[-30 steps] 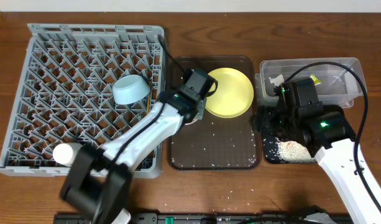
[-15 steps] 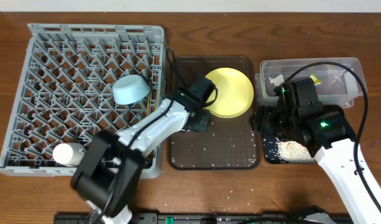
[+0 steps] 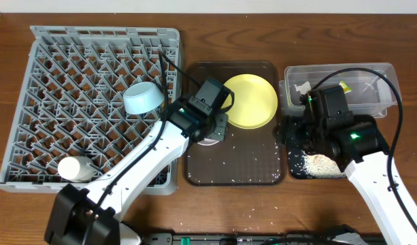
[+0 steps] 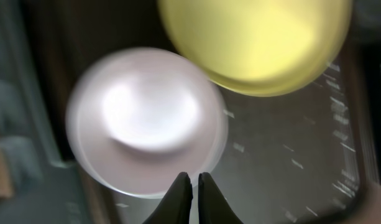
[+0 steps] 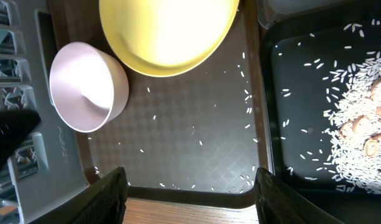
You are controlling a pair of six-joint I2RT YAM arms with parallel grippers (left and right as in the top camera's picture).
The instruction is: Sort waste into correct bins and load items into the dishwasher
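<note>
Evenly bright and sharp overhead, with soft shadows. Heavily motion-blurred at left wrist, glaring on white bowl (image 4: 146, 118) and yellow plate (image 4: 258, 37). Crisp at right wrist.

A reddish-brown wooden table (image 3: 18, 214) with streaky grain fills the whole background under soft, even light.

the left arm (image 3: 147, 160) and right arm (image 3: 381, 180) wear smooth white shells over black joints and blocky black wrists, each with a small green light (image 3: 358, 136) and looping black cables (image 3: 393, 88). the left gripper (image 4: 191, 186) has slim, dark, tapered fingers; the right gripper (image 5: 193, 196) has broad black ones.
</note>
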